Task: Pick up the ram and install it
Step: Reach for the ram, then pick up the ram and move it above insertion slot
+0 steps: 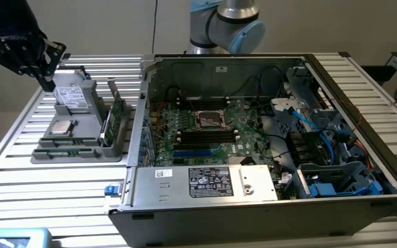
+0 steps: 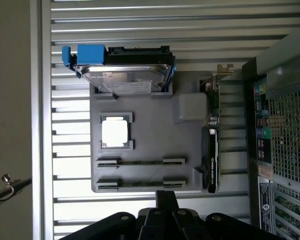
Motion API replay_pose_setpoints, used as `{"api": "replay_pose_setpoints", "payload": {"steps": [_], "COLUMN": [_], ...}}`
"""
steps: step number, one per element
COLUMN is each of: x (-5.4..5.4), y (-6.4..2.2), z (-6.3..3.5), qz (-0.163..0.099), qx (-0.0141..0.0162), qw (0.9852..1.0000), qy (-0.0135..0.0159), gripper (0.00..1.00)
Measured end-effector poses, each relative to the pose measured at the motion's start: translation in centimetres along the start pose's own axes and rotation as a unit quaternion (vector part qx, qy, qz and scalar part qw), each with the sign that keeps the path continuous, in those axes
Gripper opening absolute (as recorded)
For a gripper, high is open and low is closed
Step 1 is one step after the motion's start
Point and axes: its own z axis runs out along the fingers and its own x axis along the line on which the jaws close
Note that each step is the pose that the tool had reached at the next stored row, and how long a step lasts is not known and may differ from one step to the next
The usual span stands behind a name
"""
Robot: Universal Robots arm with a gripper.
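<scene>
The black gripper (image 1: 47,81) hangs closed on nothing at eleven o'clock of the grey plastic parts tray (image 1: 109,153). The tray sits on the slatted metal bench (image 1: 47,186), at nine o'clock from the open black computer case (image 1: 254,212). The slim green ram stick (image 2: 140,184) stands on edge at the tray's six o'clock end, well apart from the gripper.
</scene>
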Motion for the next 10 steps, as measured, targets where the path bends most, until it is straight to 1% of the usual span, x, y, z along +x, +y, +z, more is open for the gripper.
{"api": "replay_pose_setpoints", "payload": {"steps": [10], "x": [0.01], "y": [0.0], "z": [0.01], "qz": [0.0], "qx": [0.0], "qw": [1.0], "qy": [0.0], "gripper": [0.11]}}
